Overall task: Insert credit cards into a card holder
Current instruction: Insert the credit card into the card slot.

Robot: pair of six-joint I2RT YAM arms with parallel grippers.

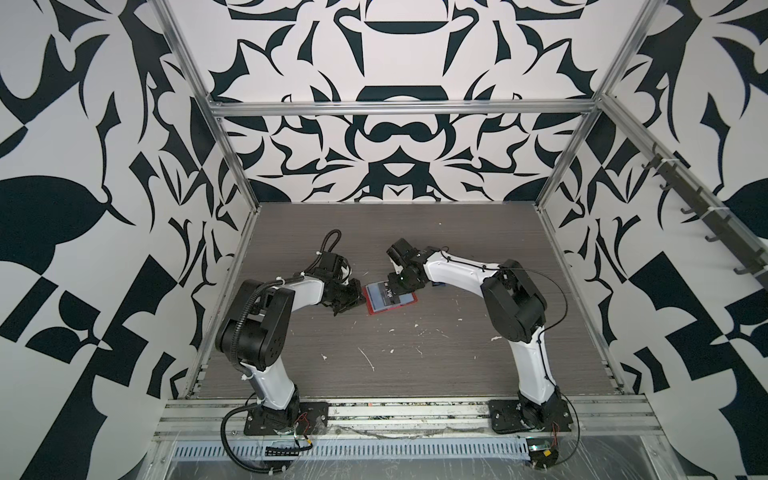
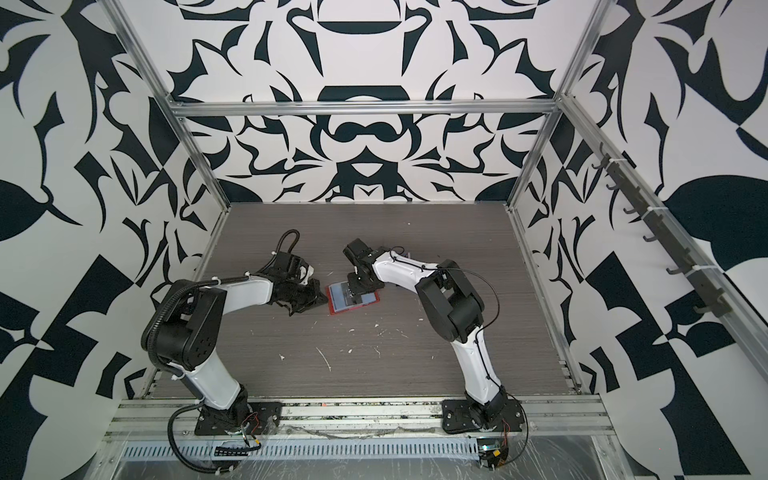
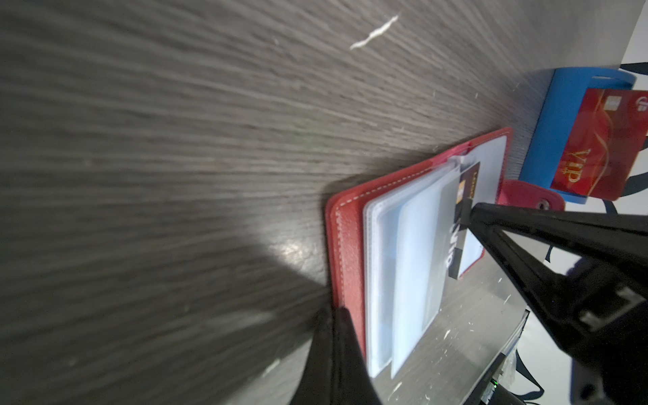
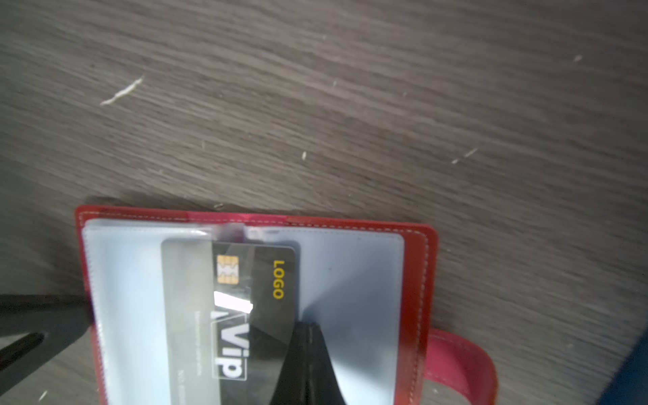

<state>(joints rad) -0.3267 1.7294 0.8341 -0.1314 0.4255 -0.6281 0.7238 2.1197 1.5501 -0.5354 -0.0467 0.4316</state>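
Your card is dark grey, with a gold chip, yellow "LOGO" and pale "VIP". It lies over the middle of the open red card holder, partly under a clear sleeve, long side parallel to the spine. The holder sits mid-bench, snap tab toward the right arm. You have the right claw closed, tips against the card's bare edge and hiding one corner. The left claw is closed at the red cover's rim. The card's small print is blurred.
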